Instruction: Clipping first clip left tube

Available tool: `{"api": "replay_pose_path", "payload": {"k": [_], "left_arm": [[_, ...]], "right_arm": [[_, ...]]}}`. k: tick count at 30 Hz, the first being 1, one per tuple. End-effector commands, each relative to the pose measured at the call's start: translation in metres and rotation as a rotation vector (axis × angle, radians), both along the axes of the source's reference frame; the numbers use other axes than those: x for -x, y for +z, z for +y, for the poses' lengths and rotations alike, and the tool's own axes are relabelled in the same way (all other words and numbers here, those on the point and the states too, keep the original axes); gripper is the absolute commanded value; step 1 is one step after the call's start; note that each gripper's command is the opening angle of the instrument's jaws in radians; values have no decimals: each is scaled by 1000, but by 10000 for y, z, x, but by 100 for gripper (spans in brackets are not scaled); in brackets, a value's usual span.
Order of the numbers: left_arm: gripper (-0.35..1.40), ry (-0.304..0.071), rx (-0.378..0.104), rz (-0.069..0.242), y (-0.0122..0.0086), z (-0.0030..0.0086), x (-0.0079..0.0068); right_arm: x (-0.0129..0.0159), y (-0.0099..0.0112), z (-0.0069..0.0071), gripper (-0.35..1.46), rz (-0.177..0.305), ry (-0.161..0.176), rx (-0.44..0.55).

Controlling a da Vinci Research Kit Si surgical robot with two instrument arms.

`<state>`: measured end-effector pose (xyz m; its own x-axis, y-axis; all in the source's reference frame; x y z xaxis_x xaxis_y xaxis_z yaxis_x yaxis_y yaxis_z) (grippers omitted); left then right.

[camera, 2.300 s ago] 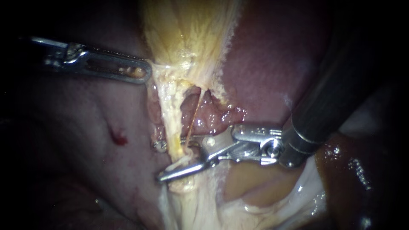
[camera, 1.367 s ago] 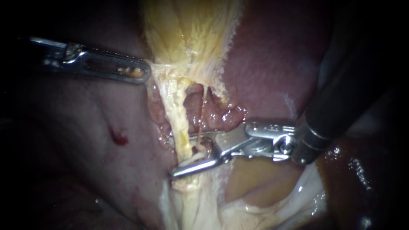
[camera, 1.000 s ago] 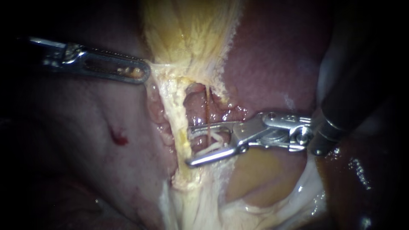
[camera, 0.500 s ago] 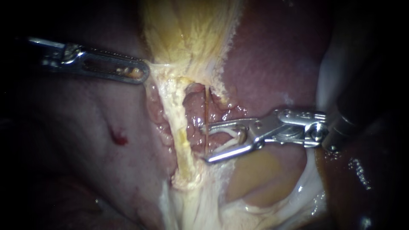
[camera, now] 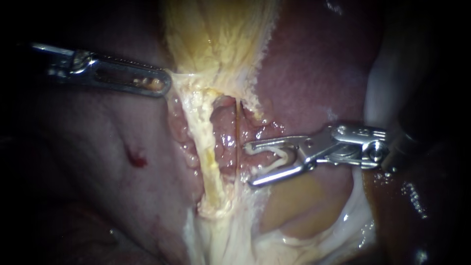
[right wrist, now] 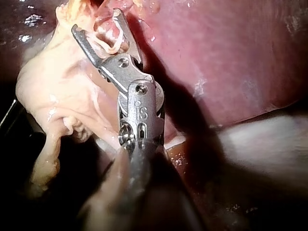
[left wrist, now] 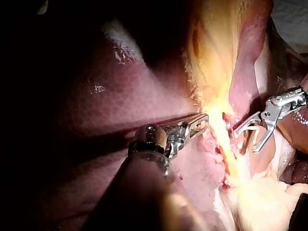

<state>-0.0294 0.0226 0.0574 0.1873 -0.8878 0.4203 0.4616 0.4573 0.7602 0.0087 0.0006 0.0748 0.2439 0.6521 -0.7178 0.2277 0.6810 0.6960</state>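
Two instruments in play: your left instrument (camera: 164, 82) has its end effector clamped on the gallbladder (camera: 216, 39) at its lower edge. Your right instrument (camera: 248, 165) holds its end effector wide, cradling a white clip (camera: 269, 169), just right of the thin orange tube (camera: 237, 132). The left tube (camera: 206, 152), pale and thick, runs between them, not yet clipped.
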Motion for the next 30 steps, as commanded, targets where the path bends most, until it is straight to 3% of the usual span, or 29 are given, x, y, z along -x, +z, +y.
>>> {"api": "replay_pose_path", "payload": {"k": [1,14,30], "left_arm": [[-35,0,0,0,0,0,0],[-35,0,0,0,0,0,-1],[-35,1,0,-1,-1,0,-2]], "right_arm": [[0,-2,1,50,1,-1,-1],[-7,-31,-14,50,3,-2,-5],[-20,-36,-16,50,0,3,-5]]}}
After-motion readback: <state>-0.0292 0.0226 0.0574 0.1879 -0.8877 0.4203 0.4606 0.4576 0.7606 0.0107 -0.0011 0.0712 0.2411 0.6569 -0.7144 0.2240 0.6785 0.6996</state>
